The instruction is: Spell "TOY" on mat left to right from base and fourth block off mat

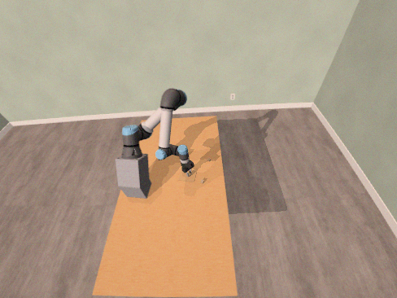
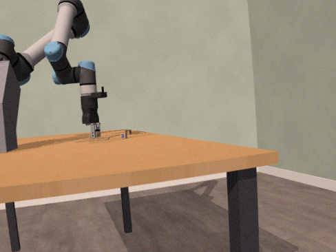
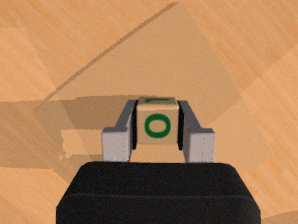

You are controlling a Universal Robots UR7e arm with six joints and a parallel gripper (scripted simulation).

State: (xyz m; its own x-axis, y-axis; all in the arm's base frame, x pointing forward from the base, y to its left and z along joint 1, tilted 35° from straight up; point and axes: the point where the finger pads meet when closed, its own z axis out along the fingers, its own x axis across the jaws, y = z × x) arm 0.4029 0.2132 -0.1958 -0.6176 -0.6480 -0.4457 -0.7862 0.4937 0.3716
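Smooth orange wood-grain table (image 2: 193,162) carries a thin tan square mat (image 3: 193,50), barely paler than the top. Over it, the gripper (image 3: 158,137) with boxy grey fingers clamps a pale cube, the O block (image 3: 157,124), green ring facing the wrist camera.

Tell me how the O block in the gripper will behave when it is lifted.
The O block looks like a small stiff cube, so it probably keeps its shape. The gripper has a finger flat on each side face, so it likely won't roll or twist. It seems light for the arm.
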